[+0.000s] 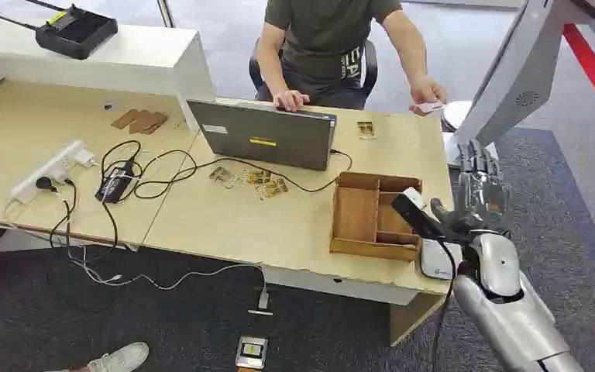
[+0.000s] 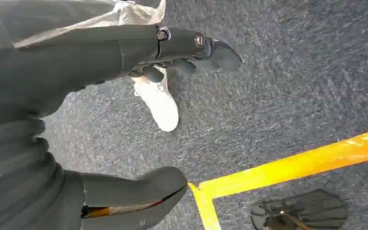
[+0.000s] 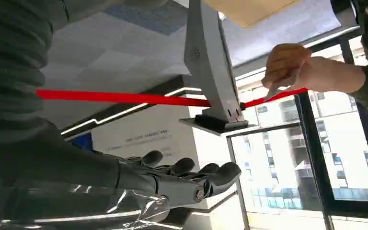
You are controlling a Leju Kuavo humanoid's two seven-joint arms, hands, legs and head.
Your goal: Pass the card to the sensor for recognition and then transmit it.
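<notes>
A person seated behind the desk holds a small pale card [image 1: 431, 106] out past the desk's right end; the same card [image 3: 281, 85] shows in the right wrist view, pinched in their fingers. My right hand [image 1: 480, 186] is raised beside the desk's right edge, below the card and apart from it, fingers straight and spread, holding nothing; it appears as right hand [image 3: 182, 179] in its wrist view. A white sensor pad [image 1: 438, 260] lies on the desk corner by my right wrist. My left hand [image 2: 172, 52] hangs over the carpet, fingers apart and empty.
A wooden divided tray [image 1: 373, 215] stands on the desk [image 1: 225, 225] beside my right hand. A grey laptop [image 1: 263, 133], cables and a power strip [image 1: 50, 168] lie further left. A tilted white stand [image 1: 511, 70] rises at the right. Yellow floor tape [image 2: 292, 165] and a white shoe [image 2: 160, 103] are below.
</notes>
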